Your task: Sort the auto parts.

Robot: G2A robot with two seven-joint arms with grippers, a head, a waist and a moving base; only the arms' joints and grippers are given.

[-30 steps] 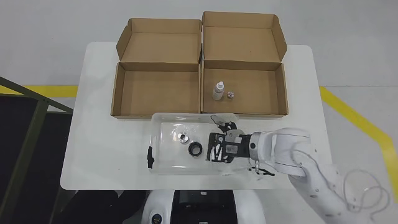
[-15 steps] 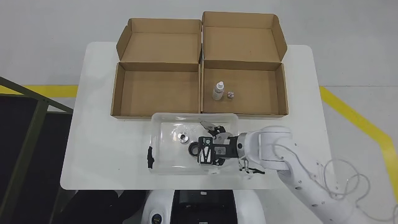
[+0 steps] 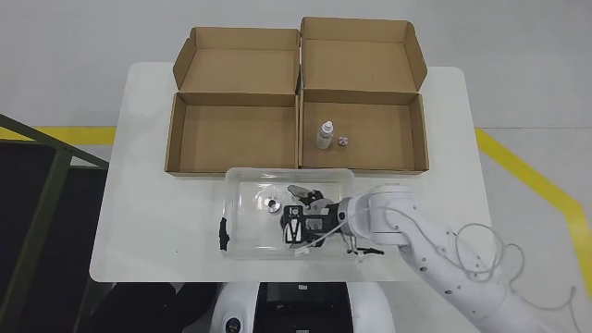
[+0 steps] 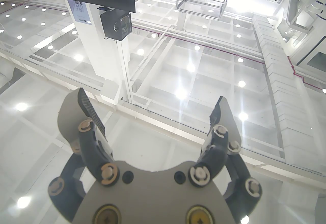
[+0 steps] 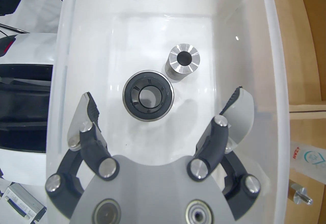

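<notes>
Right gripper (image 5: 163,91) coming down above clear bin (image 5: 274,31), jaws spread wide, nothing held. Black bearing ring (image 5: 135,107) flat on bin floor, just ahead of fingertips. Silver collet (image 5: 175,68) upright beside ring. Left gripper (image 4: 152,105) also spread, empty, facing ceiling.

You have two boxes to count, the left cardboard box (image 3: 236,139) and the right cardboard box (image 3: 388,134), plus one clear plastic bin (image 5: 254,31) — and four parts: one bearing (image 5: 132,97), one slotted metal sleeve (image 5: 175,70), one small bottle (image 3: 325,133), one stud bolt (image 3: 343,139).
</notes>
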